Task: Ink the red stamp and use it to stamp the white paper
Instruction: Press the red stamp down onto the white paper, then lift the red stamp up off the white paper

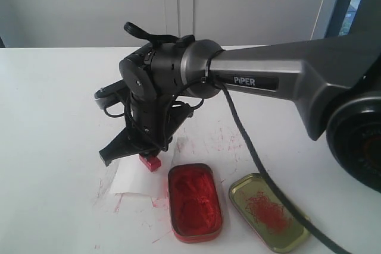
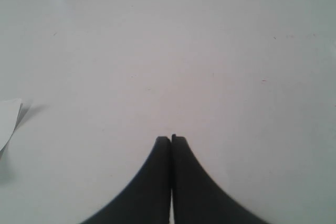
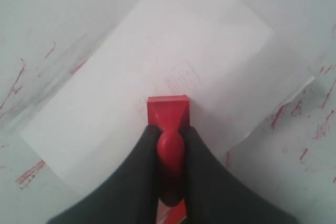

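My right gripper (image 3: 169,129) is shut on the knob of the small red stamp (image 3: 168,111), whose blocky base hangs over the white paper (image 3: 157,72). A faint reddish print shows on the sheet just beyond the base. In the exterior view the red stamp (image 1: 150,162) peeks out under the right gripper (image 1: 146,153), over the white paper (image 1: 134,181). My left gripper (image 2: 171,139) is shut on nothing over bare white table, with one corner of the white paper (image 2: 8,119) at the side of its view. The left arm is out of the exterior view.
The red oblong tin of ink paste (image 1: 194,201) lies open near the front edge, and its gold lid (image 1: 268,212) with red smears lies to its right. Red ink streaks (image 1: 223,138) mark the white table. The right arm's black cable (image 1: 256,159) runs down past the lid.
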Robot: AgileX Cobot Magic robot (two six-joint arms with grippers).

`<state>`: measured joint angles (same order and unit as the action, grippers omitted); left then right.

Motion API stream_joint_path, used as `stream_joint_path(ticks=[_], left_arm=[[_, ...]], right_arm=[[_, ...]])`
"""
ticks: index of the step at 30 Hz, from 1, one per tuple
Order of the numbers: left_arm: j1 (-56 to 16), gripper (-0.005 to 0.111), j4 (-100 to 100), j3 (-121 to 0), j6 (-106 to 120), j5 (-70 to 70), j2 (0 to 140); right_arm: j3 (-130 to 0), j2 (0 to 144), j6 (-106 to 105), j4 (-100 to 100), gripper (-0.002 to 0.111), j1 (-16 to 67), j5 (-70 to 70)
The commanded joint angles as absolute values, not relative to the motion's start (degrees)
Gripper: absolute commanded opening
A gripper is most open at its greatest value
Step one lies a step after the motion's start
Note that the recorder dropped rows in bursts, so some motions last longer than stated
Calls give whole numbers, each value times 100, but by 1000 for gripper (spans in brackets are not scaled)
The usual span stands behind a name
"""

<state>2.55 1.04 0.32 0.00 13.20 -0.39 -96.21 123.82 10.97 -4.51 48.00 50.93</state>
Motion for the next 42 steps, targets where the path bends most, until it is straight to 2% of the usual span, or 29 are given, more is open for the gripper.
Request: stream_joint_path(ticks=[1,10,35,42], left_arm=[[267,0,161,0,0,1327,0],[267,0,161,0,0,1327,0],[267,0,161,0,0,1327,0],[267,0,161,0,0,1327,0]], right_arm=[[-9593,12270,1061,-493,0,4793,5116],[-9593,12510,1061,-493,0,4793,5425],[-9593,11820,1061,-477,0,4793,5457],[-9593,11764,1112,-109,0,4793,5827]])
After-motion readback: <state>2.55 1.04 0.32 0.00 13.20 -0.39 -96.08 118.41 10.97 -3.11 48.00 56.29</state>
